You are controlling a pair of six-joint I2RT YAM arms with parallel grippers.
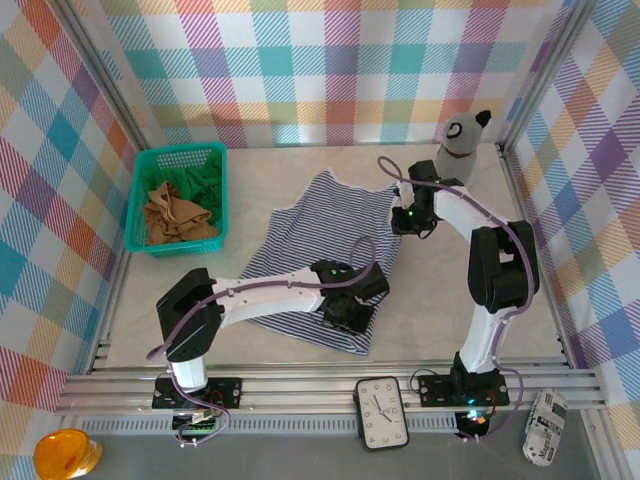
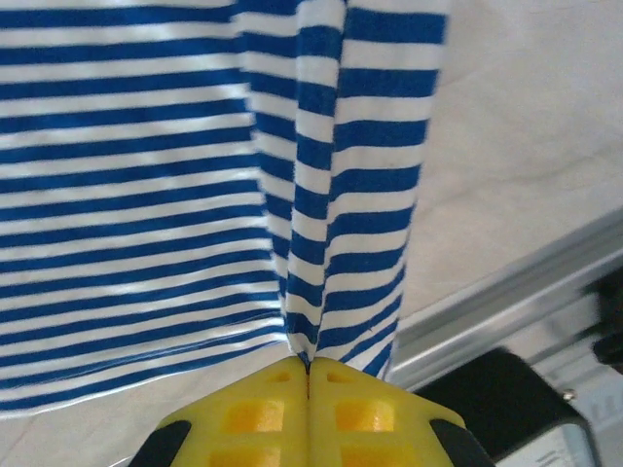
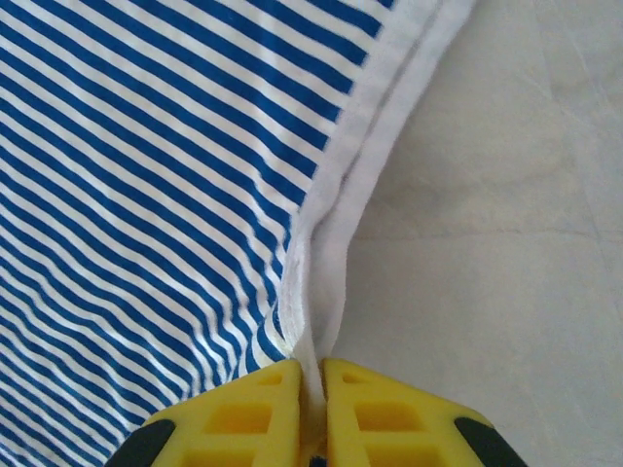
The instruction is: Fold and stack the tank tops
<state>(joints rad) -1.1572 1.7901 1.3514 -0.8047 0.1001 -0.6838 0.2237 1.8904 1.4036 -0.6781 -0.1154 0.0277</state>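
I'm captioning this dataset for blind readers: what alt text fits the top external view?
A striped tank top lies spread on the table, with the left gripper shut on its near right edge and the right gripper shut on its far white trim. A teal basket at the far left holds a tan top and a green top.

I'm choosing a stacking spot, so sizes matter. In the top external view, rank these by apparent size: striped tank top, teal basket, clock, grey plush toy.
1. striped tank top
2. teal basket
3. clock and grey plush toy: these look about alike, and the clock sits nearer the camera, so I leave them unranked.
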